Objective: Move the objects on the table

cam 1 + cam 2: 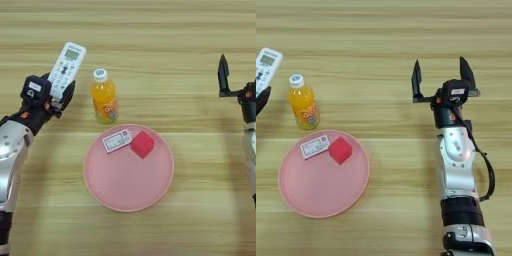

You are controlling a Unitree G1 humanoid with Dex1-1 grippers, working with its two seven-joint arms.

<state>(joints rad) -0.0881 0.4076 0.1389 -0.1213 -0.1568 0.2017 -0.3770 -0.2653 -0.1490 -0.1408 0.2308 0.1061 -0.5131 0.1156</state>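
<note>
While your left gripper (59, 92) seems clamped on the remote control (66, 68) beside the orange-drink bottle (104, 97), only the right eye view shows your right gripper (439, 76) fully, fingers spread, empty.

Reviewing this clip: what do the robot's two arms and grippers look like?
Both arms have silver-grey shells with black joints. Each wrist block is black with a small white label and orange-red accents. The right gripper has two pointed black fingers, and a black cable loops beside its forearm. The left gripper is black too.
</note>
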